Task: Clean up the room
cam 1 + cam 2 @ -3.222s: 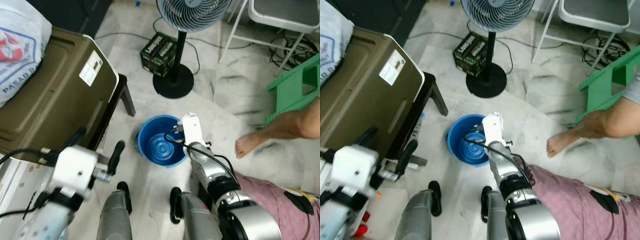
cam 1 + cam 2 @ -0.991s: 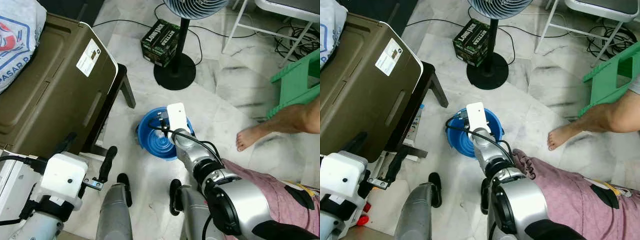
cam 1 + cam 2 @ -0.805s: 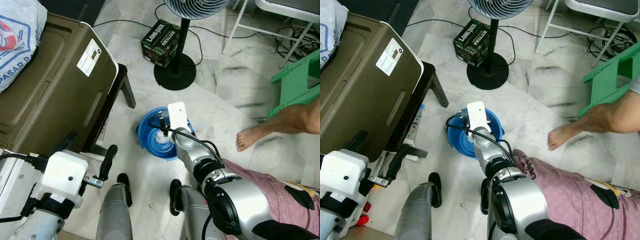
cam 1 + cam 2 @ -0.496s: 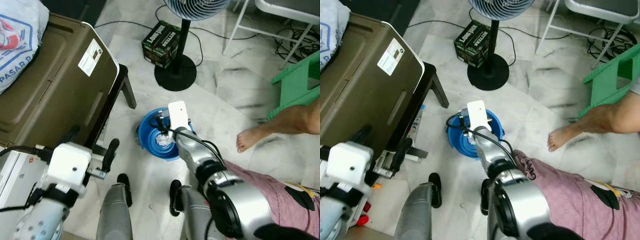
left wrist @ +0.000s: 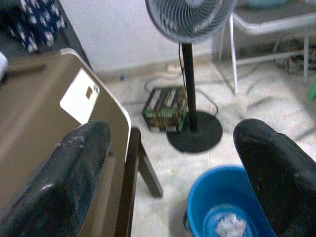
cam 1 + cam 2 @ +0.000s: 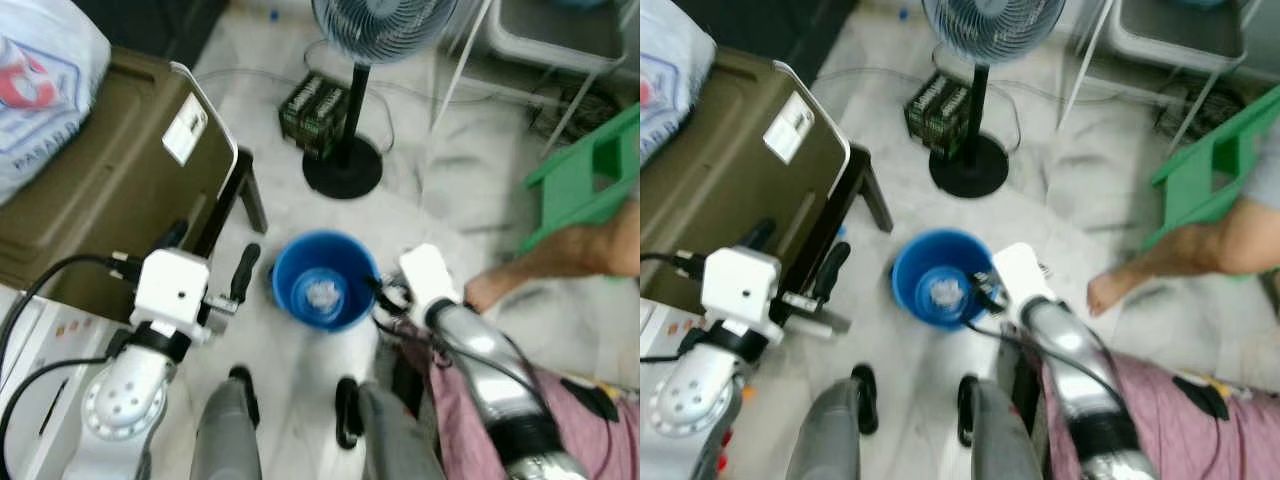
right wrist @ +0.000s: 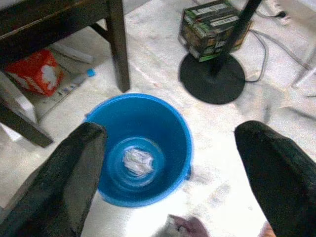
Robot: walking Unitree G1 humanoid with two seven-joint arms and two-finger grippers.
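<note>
At the robot's feet, on the pale marble floor [image 6: 300, 385], a pink cloth [image 6: 590, 420] is lying to its right, and a person's bare foot [image 6: 490, 290] is resting just beyond it. The right gripper [image 7: 168, 163] is hanging beside the blue bucket [image 7: 140, 148] on its right, its two black fingers [image 7: 79, 173] standing wide apart with nothing between them. A crumpled white paper wad [image 7: 138, 161] is lying at the bottom of the bucket. The left gripper [image 5: 173, 168] is hanging to the left of the bucket, close to the brown case [image 6: 95, 190], and its fingers [image 5: 74, 173] are also spread wide and gripping nothing. The case is leaning on a dark stool [image 6: 245, 190] and is carrying a white label [image 6: 187, 128]. Under the stool, in the right wrist view, a red packet [image 7: 34, 71] is lying on the floor. A white printed sack [image 6: 40, 100] is sitting on top of the case at the far left. Beyond the bucket, a standing fan [image 6: 385, 25] is rising from a round black base [image 6: 343, 168], with a dark green box [image 6: 318, 112] touching that base. Farther right, a green plastic stool [image 6: 585, 175] is standing near the person's leg, and a grey folding chair [image 6: 555, 35] is standing behind it with tangled cables [image 6: 570, 110] beneath.
</note>
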